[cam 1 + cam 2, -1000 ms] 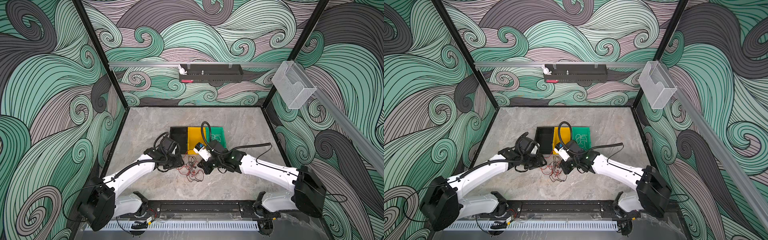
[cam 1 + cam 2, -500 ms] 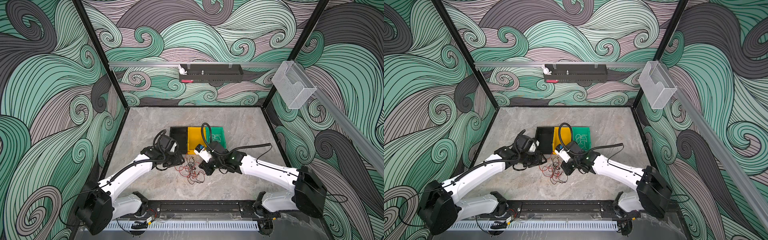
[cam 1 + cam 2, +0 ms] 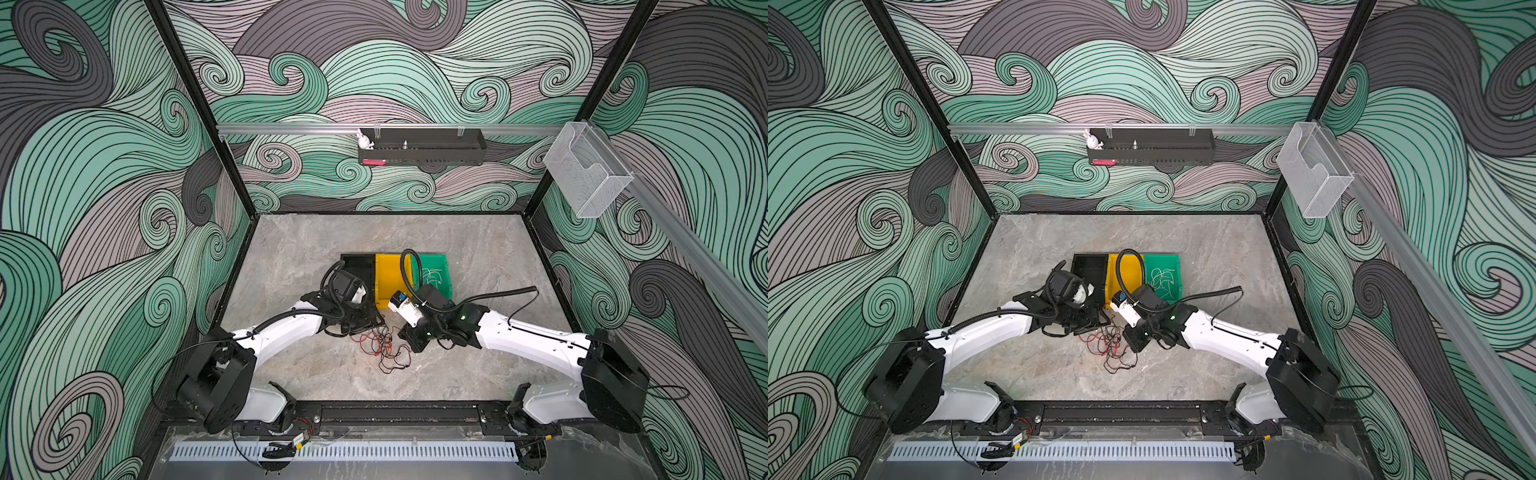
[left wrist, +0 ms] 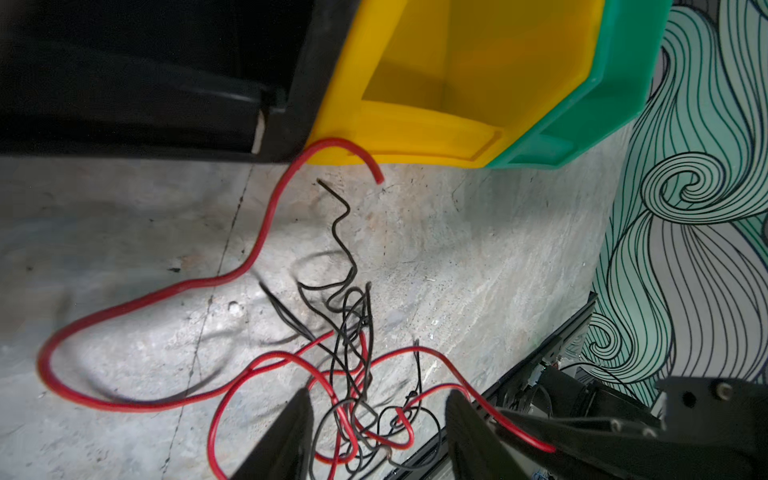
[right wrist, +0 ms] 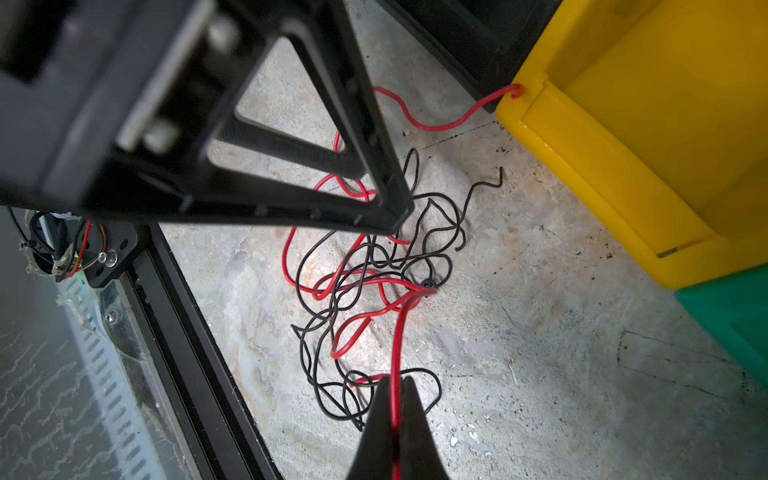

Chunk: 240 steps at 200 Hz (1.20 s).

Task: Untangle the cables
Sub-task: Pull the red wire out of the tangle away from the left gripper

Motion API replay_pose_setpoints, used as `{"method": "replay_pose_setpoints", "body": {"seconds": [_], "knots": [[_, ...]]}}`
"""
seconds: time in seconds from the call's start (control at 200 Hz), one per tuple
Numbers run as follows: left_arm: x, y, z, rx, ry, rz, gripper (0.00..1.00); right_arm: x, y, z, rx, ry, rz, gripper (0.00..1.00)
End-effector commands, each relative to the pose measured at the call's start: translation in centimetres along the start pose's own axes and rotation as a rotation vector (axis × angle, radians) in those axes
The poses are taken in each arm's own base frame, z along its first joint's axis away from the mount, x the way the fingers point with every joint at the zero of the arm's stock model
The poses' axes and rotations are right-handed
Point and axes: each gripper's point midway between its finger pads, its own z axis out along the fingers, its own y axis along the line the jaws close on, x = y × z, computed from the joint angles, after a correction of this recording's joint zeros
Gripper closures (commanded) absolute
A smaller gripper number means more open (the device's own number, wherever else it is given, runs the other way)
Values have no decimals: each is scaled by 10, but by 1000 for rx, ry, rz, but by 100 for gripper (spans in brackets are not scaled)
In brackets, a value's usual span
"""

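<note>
Top views: the cables point(image 3: 384, 347) lie in a red and black tangle on the table point(image 3: 316, 249), between the left gripper point(image 3: 374, 323) and the right gripper point(image 3: 409, 338), just in front of the yellow bin point(image 3: 388, 274).

Left wrist: the left gripper's jaws stand apart, straddling the tangle and holding nothing. A red loop point(image 4: 266, 216) touches the yellow bin's corner.

Right wrist: the right gripper is clamped on one red cable point(image 5: 397, 332), which runs straight up from the tangle.

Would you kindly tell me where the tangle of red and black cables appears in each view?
In a top view: cable tangle just below centre.
In a top view: likewise, slightly left of centre.
Left wrist: lower middle.
Right wrist: centre.
Shared landmark: yellow bin near it.
</note>
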Motion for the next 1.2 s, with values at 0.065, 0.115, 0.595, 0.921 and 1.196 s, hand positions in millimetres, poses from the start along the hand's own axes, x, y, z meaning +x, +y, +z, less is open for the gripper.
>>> {"method": "replay_pose_setpoints", "body": {"seconds": [0.065,0.115,0.595,0.921,1.196], "knots": [[2,-3,16,8,22,1,47,1,5,4,-28,-10,3,98],[3,1,21,-2,27,-10,49,0,6,4,-29,-10,5,98],[1,10,26,-22,4,-47,87,6,-2,-3,22,-6,13,98],[-3,10,9,-55,-41,-38,97,23,-31,-13,178,38,48,99],[-7,17,-15,-62,-102,-53,99,26,-68,-38,343,-17,158,100]]}}
